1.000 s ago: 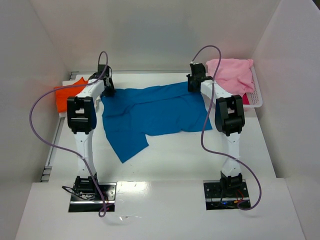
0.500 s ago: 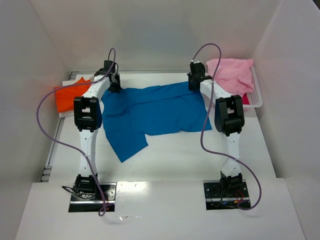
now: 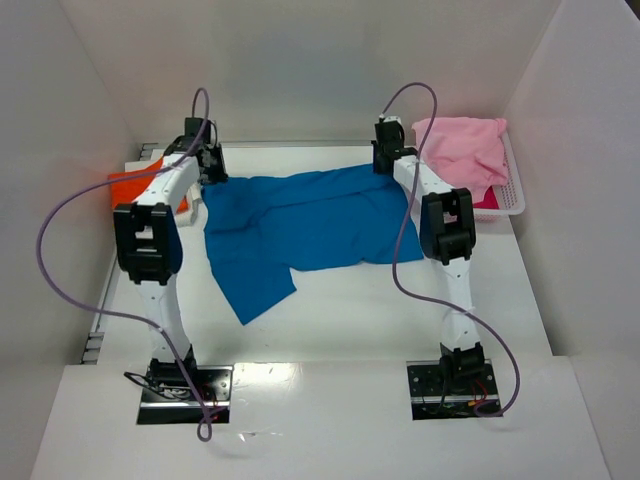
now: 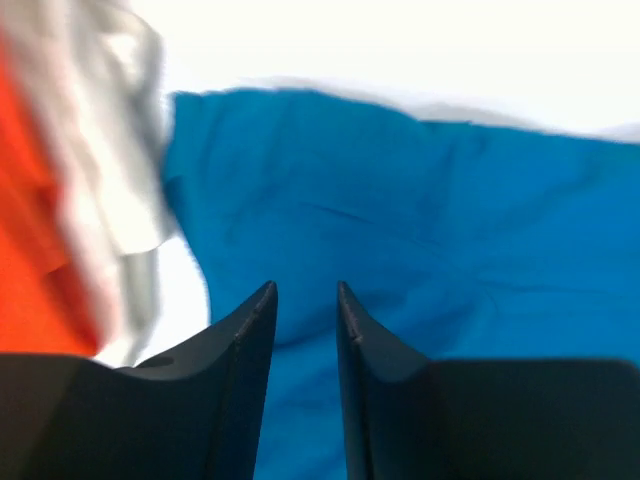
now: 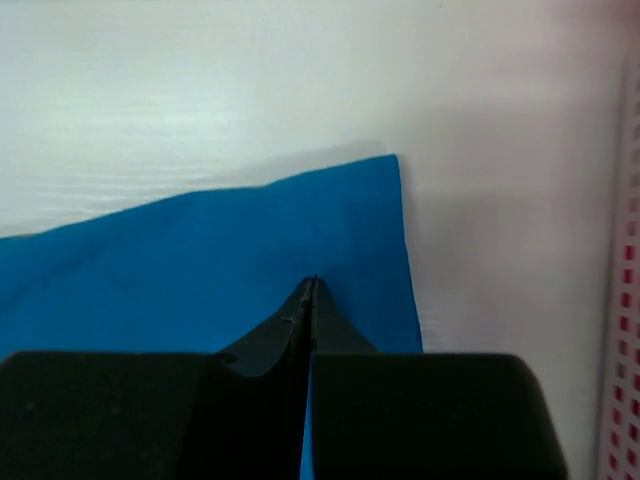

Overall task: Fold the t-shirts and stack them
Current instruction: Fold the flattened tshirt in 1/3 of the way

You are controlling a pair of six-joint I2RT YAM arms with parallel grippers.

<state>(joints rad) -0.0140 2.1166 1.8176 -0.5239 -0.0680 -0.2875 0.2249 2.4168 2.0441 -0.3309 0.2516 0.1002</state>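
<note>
Blue shirt: the large bright blue cotton t-shirt point(image 3: 300, 225) lies spread on the smooth white table point(image 3: 350, 320) between my two arms. It is soft and matt with shallow creases, and one flap trails toward the near left.
Orange shirt: the orange cotton t-shirt point(image 3: 128, 187) sits at the table's far left edge. My left arm partly hides it, and it lies near the blue shirt's left end.
Pink shirt: the pale pink cotton t-shirt point(image 3: 462, 148) is heaped and rumpled in the white slotted plastic basket point(image 3: 512, 200) at the far right.
Left arm: I reach it forward, elbow raised, with the wrist over the blue shirt's far left corner.
Right arm: I reach it forward the same way, with the wrist at the blue shirt's far right corner, just beside the basket.
Left claw point(image 4: 306, 287): released. Its black wedge-shaped fingers stand a narrow gap apart with nothing between them, and blue cloth shows below the gap.
Right claw point(image 5: 311, 280): clenched. Its black tips meet over the blue cloth close to the corner edge. I cannot tell whether any fabric is pinched between them.
</note>
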